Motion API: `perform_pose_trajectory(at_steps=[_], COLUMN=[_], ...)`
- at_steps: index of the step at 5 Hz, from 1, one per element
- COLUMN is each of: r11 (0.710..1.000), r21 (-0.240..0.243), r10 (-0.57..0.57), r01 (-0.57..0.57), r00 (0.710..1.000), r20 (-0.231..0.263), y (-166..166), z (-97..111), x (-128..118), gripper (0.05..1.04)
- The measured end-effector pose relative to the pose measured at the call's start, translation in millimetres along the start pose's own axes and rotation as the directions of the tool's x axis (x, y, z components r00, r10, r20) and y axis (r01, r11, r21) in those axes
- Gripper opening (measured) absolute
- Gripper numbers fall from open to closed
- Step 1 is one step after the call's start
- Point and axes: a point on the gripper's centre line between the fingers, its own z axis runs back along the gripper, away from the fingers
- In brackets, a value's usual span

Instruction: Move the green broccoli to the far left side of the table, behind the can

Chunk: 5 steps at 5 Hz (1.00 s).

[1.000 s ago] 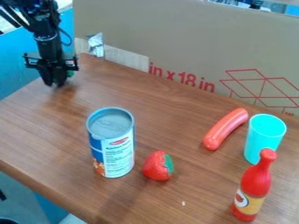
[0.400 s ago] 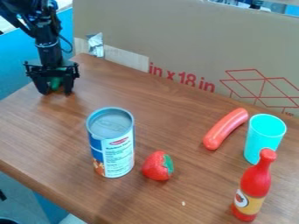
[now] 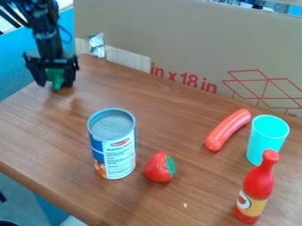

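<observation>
At the upper left, the black gripper (image 3: pixel 56 83) hangs low over the table's far left corner, its fingers spread apart. A green object (image 3: pixel 56 78) shows in the gap between them; whether the fingers touch it I cannot tell. Toward the front stands a blue and white can (image 3: pixel 119 156), upright. Just right of it lies a red strawberry (image 3: pixel 158 167) with a green leaf top. A pinkish-red sausage (image 3: pixel 227 130) lies farther right, beside an upright turquoise cup (image 3: pixel 266 137). In front of the cup stands a red bottle (image 3: pixel 257 185) with a yellow label.
A large cardboard panel (image 3: pixel 177 39) borders the back of the brown wooden table (image 3: pixel 159 97). A silvery scrap (image 3: pixel 96 45) sticks up against it near the gripper. The table's front left edge runs down toward the bottom of the view.
The fingers were close together at first and then spread apart. Since the middle frame the gripper has risen slightly, and more of the green object shows between the fingers.
</observation>
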Motion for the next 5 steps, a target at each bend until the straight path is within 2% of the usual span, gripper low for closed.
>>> perform_pose_trajectory(at_steps=[1, 2, 3, 5], r11=[0.995, 0.971, 0.938, 0.855], r21=[0.022, -0.022, -0.080, -0.141], r10=[-0.101, -0.238, -0.339, -0.502], r01=[0.101, 0.238, 0.339, 0.498], r00=[0.995, 0.971, 0.941, 0.865], r20=[0.003, 0.016, 0.008, 0.009], y=[-14.7, -32.1, -60.5, -112.8], z=[22.2, 52.3, 62.6, 67.9], x=[-7.5, -18.1, -30.1, -49.4], gripper=[1.001, 1.001, 1.001, 1.001])
